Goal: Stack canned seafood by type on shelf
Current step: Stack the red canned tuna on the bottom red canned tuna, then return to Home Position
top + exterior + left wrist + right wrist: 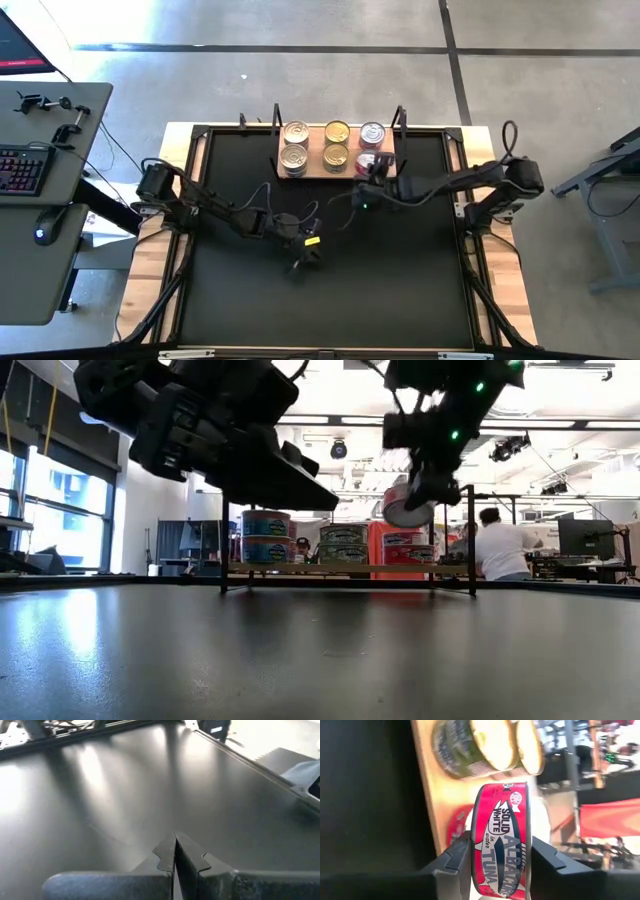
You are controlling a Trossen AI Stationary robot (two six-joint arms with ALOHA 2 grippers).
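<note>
The shelf [314,150] is a light-wood board at the mat's far edge. Tins stand on it in three groups: silver-lidded tins [294,145] on the left, gold-lidded tins [336,144] in the middle, and a silver-lidded tin [372,133] on the right. My right gripper [373,172] hovers over the shelf's right near corner, shut on a red-labelled tuna tin [501,840]. Another red tin [456,827] sits on the board just beneath it. My left gripper [300,260] is shut and empty above the mat's middle; its fingers [175,852] meet. My right gripper pinches the red tuna tin between its two fingers [456,862], one on each flat face, with the label wall [500,820] facing the wrist camera. The tin [408,506] is lifted clear and tilted, above the right-hand stack on the shelf.
The black mat [330,290] covers the table inside a black frame. The shelf's upright black posts [399,120] rise beside the right tins. A desk with a keyboard [20,170] stands to the left. People and screens show in the room beyond [500,545].
</note>
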